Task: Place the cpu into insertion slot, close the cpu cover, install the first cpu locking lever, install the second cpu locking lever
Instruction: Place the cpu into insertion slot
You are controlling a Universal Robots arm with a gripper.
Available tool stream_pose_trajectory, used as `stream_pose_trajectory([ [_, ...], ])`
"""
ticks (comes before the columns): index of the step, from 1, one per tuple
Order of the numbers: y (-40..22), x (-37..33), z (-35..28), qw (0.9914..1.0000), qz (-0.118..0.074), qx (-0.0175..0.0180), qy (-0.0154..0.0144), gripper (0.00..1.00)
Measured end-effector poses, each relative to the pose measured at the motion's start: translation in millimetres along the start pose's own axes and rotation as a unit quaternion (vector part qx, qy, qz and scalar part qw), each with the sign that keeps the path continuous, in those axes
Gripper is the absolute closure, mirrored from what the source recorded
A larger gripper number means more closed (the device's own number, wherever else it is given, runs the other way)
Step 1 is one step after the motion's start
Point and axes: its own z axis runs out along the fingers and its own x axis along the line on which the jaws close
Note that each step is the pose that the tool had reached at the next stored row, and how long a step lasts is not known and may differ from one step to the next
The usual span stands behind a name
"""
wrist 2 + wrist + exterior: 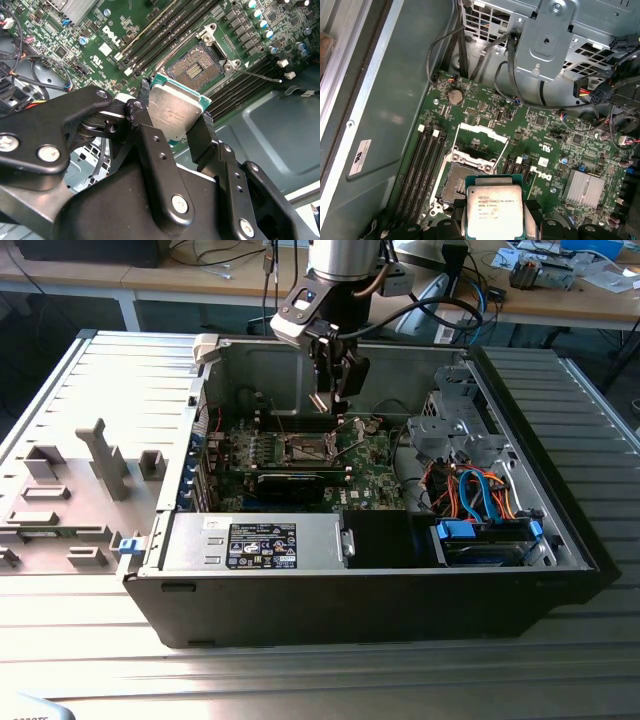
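**Cpu gripped above an open slot**

The gripper (175, 107) is clenched on the cpu (494, 210). In the second wrist view a black finger (144, 97) presses one edge of the chip and its partner presses the opposite edge. The silver top of the chip faces the cameras, and its green rim shows at the sides.

In the exterior view the gripper (333, 400) hangs inside the open case (300, 600), over the green board (375, 450).

The cpu is in the air, near the slot (196, 70) but not in it. In both wrist views the dark recess lies bare, with its contact field exposed. In the first wrist view the chip overlaps the near edge of the slot (451, 182).

The cover (481, 128) stands swung open at the far side of the slot, and the board is visible through its square window. A thin lever (257, 76) juts out from one corner of the slot, unlatched.

Long memory slots (422, 160) run alongside the slot. A finned heatsink (583, 185) sits further across the board. A grey drive cage (560, 40) with loose cables rises beyond the board's edge. The case rests on a ribbed metal table (300, 680).
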Motion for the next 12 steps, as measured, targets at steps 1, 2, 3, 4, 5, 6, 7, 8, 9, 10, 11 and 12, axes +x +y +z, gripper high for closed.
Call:
stream_pose_trajectory([
  [1, 0.0, 0.0, 0.0, 1.0, 0.001, 0.0, 0.0, 0.46],
  [2, 0.0, 0.0, 0.0, 1.0, 0.001, 0.0, 0.0, 0.46],
  [3, 0.0, 0.0, 0.0, 1.0, 0.002, 0.0001, 0.0, 0.46],
  [4, 0.0, 0.0, 0.0, 1.0, 0.003, 0.0001, 0.0, 0.46],
  [5, 0.0, 0.0, 0.1, 0.99999, 0.004, 0.0002, 0.0, 0.46],
  [6, 0.0, 0.0, 0.1, 0.99999, 0.005, 0.0002, 0.0, 0.46],
  [7, 0.0, 0.0, 0.1, 0.99999, 0.005, 0.0002, 0.0, 0.46],
  [8, 0.0, 0.0, 0.1, 0.99998, 0.006, 0.0003, 0.0, 0.46],
  [9, 0.0, 0.0, 0.2, 0.99998, 0.007, 0.0003, 0.0, 0.46],
  [10, 0.0, 0.0, 0.2, 0.99997, 0.007, 0.0003, 0.0, 0.46],
  [11, 0.0, 0.0, 0.2, 0.99997, 0.008, 0.0004, 0.0, 0.46],
  [12, 0.0, 0.0, 0.2, 0.99996, 0.009, 0.0004, 0.0, 0.46],
])
